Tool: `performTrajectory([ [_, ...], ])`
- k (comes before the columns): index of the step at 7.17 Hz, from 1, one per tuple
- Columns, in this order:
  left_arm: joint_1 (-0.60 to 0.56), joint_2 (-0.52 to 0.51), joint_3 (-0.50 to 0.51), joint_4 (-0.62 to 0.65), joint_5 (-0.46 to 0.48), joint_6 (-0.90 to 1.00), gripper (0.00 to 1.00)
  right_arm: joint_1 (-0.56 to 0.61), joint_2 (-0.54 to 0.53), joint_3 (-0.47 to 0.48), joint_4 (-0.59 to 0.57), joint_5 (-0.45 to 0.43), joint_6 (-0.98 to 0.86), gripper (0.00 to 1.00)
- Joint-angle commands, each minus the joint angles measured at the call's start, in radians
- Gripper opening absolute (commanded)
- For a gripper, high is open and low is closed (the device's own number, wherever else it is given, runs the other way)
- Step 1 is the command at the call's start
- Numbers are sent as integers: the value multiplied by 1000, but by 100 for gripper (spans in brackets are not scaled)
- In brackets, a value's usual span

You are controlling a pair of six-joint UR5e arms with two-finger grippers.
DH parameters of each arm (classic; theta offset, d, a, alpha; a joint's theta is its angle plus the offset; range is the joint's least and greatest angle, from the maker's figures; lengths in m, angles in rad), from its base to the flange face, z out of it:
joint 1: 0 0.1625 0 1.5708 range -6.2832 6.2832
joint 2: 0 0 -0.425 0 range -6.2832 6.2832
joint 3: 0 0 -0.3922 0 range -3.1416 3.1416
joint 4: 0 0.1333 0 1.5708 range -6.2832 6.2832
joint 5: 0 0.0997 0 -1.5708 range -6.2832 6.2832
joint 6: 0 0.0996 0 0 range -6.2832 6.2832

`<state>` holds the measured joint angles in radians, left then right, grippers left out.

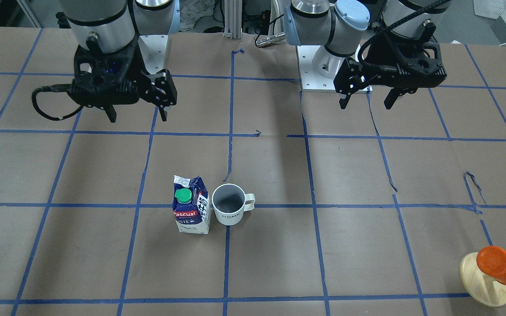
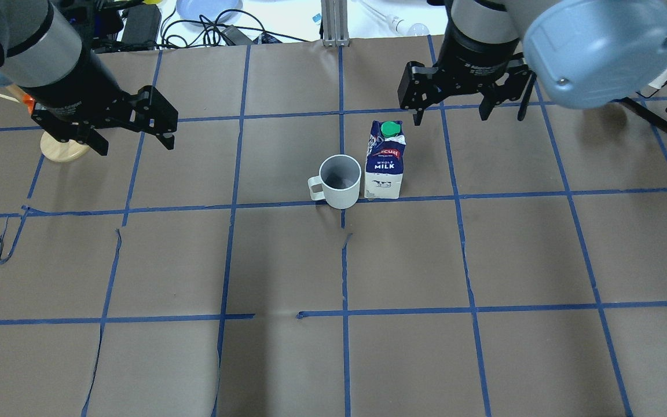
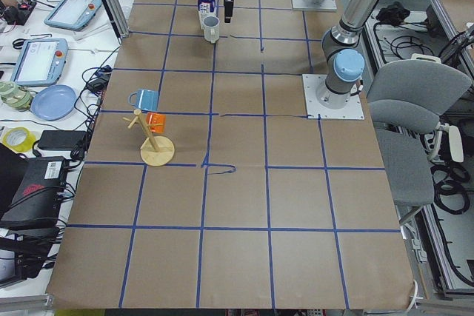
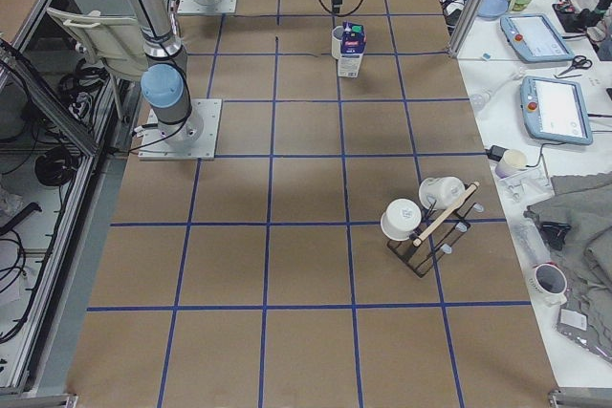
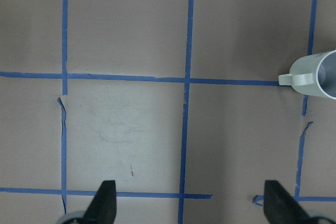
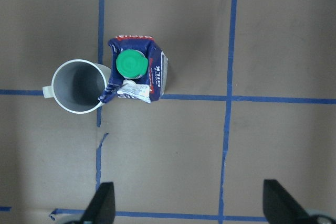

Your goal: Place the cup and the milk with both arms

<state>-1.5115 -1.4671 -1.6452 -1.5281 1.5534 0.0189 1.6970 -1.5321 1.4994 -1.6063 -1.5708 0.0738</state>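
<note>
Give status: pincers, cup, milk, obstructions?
Left pincer open, right pincer open, both empty. Cup, milk upright, side by side. Wooden stand well aside, not blocking.

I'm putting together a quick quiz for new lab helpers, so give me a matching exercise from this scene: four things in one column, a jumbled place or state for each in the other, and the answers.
Column one:
1. white cup
2. milk carton
3. left gripper
4. orange cup

Column two:
A. on a wooden stand
B. topped with a green cap
C. open, above the bare table
D. upright, handle pointing away from the carton

Pairs: 1-D, 2-B, 3-C, 4-A.
</note>
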Motion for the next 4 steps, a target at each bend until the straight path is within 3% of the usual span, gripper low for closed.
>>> performTrajectory([
  [1, 0, 28, -13, -1, 2, 6, 100, -69, -45, 1, 42, -3, -57, 100],
  [4, 29, 27, -12, 9, -6, 62, 100, -76, -40, -8, 42, -11, -54, 100],
])
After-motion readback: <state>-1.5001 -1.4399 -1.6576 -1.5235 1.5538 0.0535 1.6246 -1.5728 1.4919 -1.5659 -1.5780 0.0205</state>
